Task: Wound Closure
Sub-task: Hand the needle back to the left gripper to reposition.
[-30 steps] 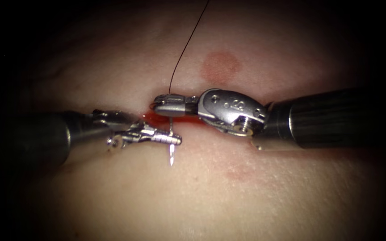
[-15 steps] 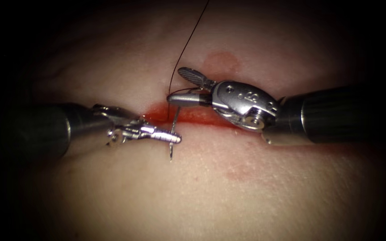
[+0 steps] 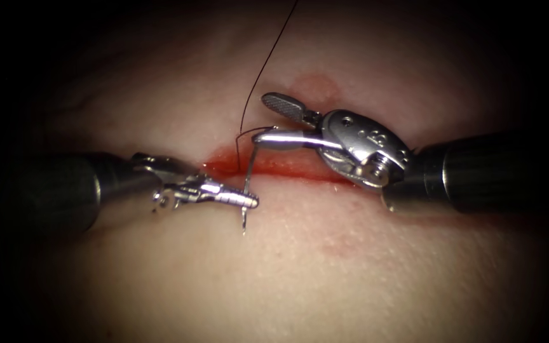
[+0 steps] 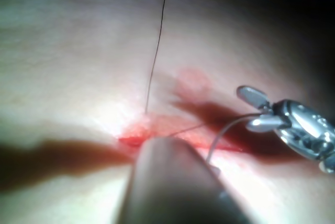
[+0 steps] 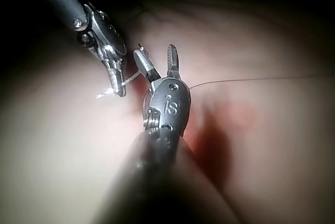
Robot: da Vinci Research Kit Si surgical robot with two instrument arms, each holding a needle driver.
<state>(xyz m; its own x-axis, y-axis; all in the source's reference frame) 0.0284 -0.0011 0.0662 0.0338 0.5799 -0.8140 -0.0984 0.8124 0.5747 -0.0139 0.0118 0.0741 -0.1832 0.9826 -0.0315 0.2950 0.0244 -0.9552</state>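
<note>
Two tools are seen over the cut [image 3: 274, 166], a red slit running across the tissue [image 3: 300, 273]. The needle [image 3: 248, 184] is clamped near its pointed end by the left tool [image 3: 249, 201], whose jaws are closed on it just below the cut; the short sharp tip is seen sticking out beyond those jaws, away from the cut. From the grip, the needle's curve is carried up across the cut to its blunt end, which lies against the lower jaw of the right tool [image 3: 268, 117]. That tool's jaws are spread wide apart above the cut and nothing is gripped by them. No part of the needle can be seen buried in the tissue.

The thread [image 3: 262, 70] is led from the needle's blunt end down into the cut and through its upper edge, then up and away over the tissue. Red fluid [image 3: 223, 168] is pooled along the cut, beneath the needle's arc. A round reddish patch [image 3: 316, 86] is marked on the tissue above the cut, partly hidden behind the right tool's upper jaw.
</note>
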